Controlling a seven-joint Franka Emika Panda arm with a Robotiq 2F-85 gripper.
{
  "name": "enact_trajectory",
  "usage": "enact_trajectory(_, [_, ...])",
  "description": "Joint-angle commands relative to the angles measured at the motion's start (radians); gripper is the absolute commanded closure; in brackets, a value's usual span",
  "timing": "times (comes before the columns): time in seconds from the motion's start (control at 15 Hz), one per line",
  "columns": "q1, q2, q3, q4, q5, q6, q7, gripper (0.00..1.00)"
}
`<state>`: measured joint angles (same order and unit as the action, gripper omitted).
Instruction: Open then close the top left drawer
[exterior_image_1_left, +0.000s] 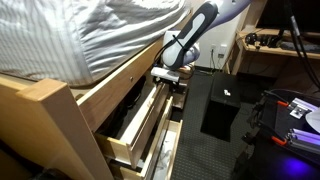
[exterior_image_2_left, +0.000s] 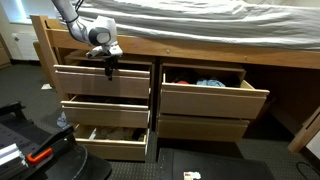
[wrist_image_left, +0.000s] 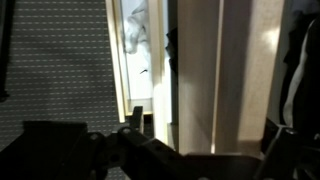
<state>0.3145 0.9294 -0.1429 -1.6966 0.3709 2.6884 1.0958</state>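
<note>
The top left drawer (exterior_image_2_left: 104, 82) is a pale-wood bed drawer pulled partly out. Dark contents show inside it in an exterior view (exterior_image_1_left: 128, 100). My gripper (exterior_image_2_left: 110, 66) hangs at the top edge of its plain front, near the drawer's middle, and also shows in an exterior view (exterior_image_1_left: 165, 74). In the wrist view the fingers (wrist_image_left: 205, 135) look spread, with the drawer's wooden front (wrist_image_left: 215, 70) between them. I cannot tell whether they touch the wood.
Below it, a middle drawer (exterior_image_2_left: 105, 111) and a further-out bottom drawer (exterior_image_2_left: 112, 143) with white items (wrist_image_left: 135, 35) stand open. The top right drawer (exterior_image_2_left: 205, 90) holds blue and red items. A mattress (exterior_image_1_left: 80, 35) overhangs. Black equipment (exterior_image_1_left: 225, 105) stands on the floor.
</note>
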Motion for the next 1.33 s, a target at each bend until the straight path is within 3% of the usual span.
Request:
enact_trajectory(0.0, [-0.007, -0.054, -0.04, 0.017, -0.125, -0.264, 0.104, 0.0])
enact_trajectory(0.33, [-0.055, -0.058, -0.015, 0.1, -0.233, -0.599, 0.165, 0.0])
enact_trajectory(0.4, [-0.06, -0.046, 0.002, 0.088, -0.228, -0.511, 0.155, 0.0])
enact_trajectory(0.67, [-0.068, -0.045, 0.002, 0.103, -0.243, -0.57, 0.168, 0.0])
enact_trajectory(0.8, [-0.09, -0.059, 0.024, 0.094, -0.213, -0.536, 0.156, 0.0])
enact_trajectory(1.0, [-0.076, -0.128, 0.0, 0.066, -0.257, -0.486, 0.163, 0.0])
enact_trajectory(1.2, [-0.068, -0.231, -0.03, 0.06, -0.324, -0.525, 0.178, 0.0])
enact_trajectory(1.27, [-0.074, -0.263, -0.03, 0.076, -0.346, -0.616, 0.173, 0.0])
